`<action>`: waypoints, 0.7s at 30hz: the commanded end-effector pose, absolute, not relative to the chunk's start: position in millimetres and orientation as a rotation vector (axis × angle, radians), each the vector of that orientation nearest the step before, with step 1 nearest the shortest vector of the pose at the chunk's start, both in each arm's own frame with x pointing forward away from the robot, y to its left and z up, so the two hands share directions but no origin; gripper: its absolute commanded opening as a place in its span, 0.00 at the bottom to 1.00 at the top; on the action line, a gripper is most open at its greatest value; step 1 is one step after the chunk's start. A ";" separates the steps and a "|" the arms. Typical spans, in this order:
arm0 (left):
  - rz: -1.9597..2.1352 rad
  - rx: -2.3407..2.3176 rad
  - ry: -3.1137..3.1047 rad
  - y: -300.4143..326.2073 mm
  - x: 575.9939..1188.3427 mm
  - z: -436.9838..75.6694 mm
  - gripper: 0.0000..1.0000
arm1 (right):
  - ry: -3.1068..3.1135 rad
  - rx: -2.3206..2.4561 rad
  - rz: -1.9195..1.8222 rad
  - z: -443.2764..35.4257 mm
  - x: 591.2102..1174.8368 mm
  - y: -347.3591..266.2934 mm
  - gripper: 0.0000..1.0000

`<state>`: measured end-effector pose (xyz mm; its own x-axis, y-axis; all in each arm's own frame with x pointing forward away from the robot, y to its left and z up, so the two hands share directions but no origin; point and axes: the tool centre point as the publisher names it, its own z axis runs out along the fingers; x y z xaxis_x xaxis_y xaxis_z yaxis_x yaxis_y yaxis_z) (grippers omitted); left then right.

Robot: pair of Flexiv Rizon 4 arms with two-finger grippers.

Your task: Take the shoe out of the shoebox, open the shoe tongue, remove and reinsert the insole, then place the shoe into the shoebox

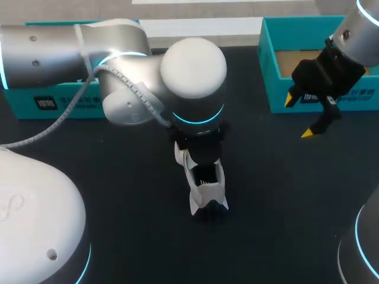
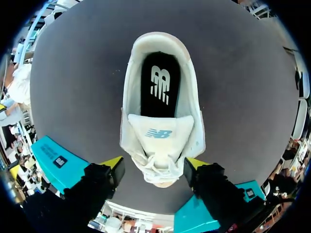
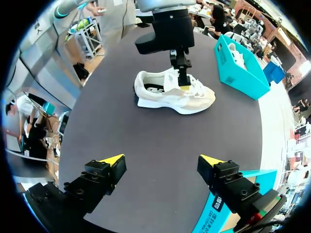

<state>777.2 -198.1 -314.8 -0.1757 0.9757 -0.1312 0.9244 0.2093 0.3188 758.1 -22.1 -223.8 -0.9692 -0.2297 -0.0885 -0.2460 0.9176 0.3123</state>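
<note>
At mid-table the white sneaker [image 1: 199, 198] stands upright on its sole, well apart from both boxes. My left gripper [image 2: 154, 165] hangs over it with fingers spread, straddling the laced forefoot; I cannot confirm contact. The black insole [image 2: 160, 87] is seated in the shoe, and the tongue [image 2: 160, 133] lies over the throat. I judge the step in hand to be opening the tongue. Recommended: lower onto the tongue's free edge, pinch that alone and not the laces, then draw it toward the toe. My right gripper [image 3: 163, 160] could brace the heel; it hangs spread, holding nothing, near the right shoebox [image 1: 266, 65]. That box shows a brown floor where visible. The left shoebox [image 3: 239, 77] holds a white item [image 3: 236, 52], possibly a second shoe; not certain.
</note>
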 end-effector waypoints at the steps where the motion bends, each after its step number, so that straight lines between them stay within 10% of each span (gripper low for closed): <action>1: 0.234 1.793 2.169 -193.6 772.1 -313.8 0.53 | 3.029 -0.377 0.501 -224.6 759.1 -21.9 1.00; 21: 0.173 1.855 2.184 -195.5 757.5 -326.7 0.39 | 3.029 -0.377 0.501 -224.6 759.1 -21.9 1.00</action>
<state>755.9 -195.9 -329.7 -0.1435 0.9822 -0.1213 0.9469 0.1719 0.2717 758.1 -22.2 -223.8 -0.9692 -0.2297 -0.0885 -0.2460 0.9176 0.3123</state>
